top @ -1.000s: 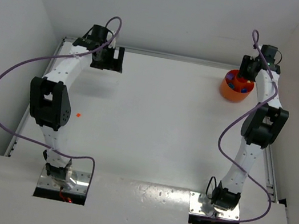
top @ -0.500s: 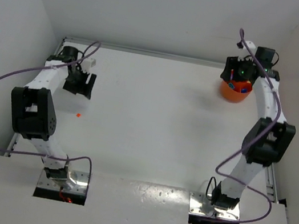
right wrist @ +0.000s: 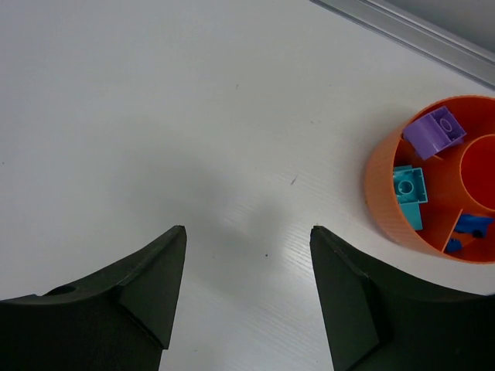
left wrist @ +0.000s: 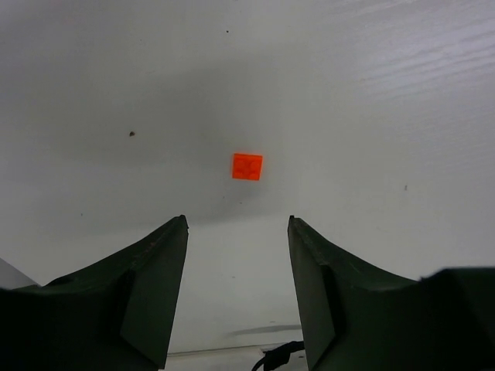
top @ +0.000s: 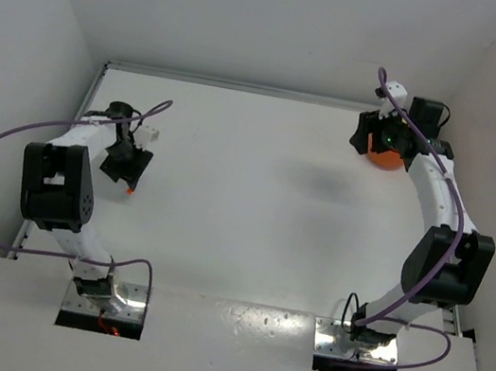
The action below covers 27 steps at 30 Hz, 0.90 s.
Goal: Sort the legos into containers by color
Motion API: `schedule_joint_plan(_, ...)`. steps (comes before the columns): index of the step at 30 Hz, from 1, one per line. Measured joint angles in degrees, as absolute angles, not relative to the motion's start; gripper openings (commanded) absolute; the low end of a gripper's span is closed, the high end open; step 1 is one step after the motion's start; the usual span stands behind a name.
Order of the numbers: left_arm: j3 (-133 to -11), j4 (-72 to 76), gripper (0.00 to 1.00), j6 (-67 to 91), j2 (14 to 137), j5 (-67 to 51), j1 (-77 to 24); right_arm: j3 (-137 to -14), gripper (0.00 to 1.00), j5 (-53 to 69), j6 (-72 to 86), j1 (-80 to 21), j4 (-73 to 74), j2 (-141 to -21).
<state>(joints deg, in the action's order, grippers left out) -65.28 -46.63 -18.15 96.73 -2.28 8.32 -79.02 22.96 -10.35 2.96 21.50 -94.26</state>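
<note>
Walls [top: 259, 14], plain white, box in a white tabletop [top: 254, 206]. Right pincer [right wrist: 247, 229] gapes beside the orange bowl [right wrist: 384, 202] in the far right corner — purple, teal, blue bricks [right wrist: 408, 185] inside. Left pincer [left wrist: 237, 222], spread wide, hangs just beside an orange-red brick [left wrist: 247, 166] near the left edge.

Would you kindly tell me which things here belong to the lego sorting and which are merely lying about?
Job: orange-red lego, lying ahead of the open left fingers; orange container, holding a purple brick, a teal brick and blue bricks, ahead of the open right fingers.
Lying about: metal rail along the far edge; base plates.
</note>
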Motion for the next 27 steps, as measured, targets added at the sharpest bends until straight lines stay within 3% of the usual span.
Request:
schedule_joint_plan(11,-65.8,-44.9,0.48,-16.3,106.0,-0.5,8.3,-79.0,0.66,22.9,-10.4,2.9,21.0,-94.7)
schedule_joint_plan(27,-68.8,-46.7,0.43,-14.9,108.5,0.5,7.0,-80.5,0.66,22.6,-10.5,2.4,21.0,-97.3)
